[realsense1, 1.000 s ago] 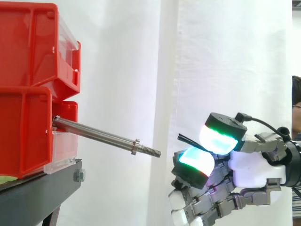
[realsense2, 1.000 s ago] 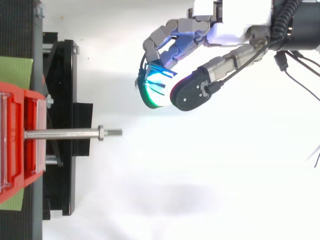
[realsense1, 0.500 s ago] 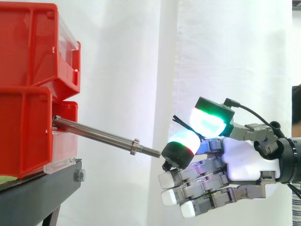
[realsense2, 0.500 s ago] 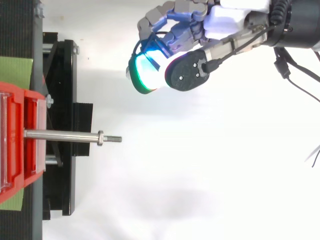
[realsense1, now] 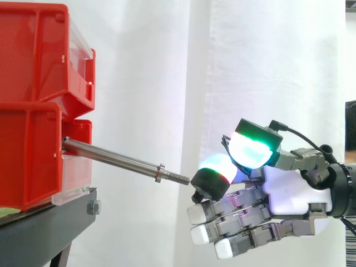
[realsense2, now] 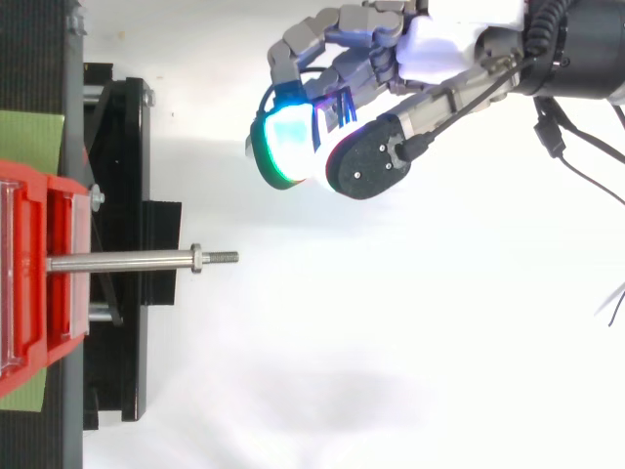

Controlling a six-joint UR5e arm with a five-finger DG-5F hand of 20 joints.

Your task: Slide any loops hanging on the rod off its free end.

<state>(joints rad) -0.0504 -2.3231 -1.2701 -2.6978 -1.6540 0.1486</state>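
White curtain (realsense1: 156, 83) behind; hand (realsense1: 289, 192) apart from rod (realsense1: 111, 158), fingers (realsense1: 253, 151) pinching dark loops (realsense2: 342, 100).

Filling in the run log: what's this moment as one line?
bare steel rod: no loops on it | hand: pinches thin dark-blue loops between its pads | position: beyond the rod's threaded free end, apart from it

I see two red bins (realsense1: 33, 55) stacked on a black stand (realsense1: 47, 233), each with a clear front panel. A white curtain (realsense1: 144, 67) hangs behind. Something green (realsense2: 29, 142), maybe a mat, lies under the bins.
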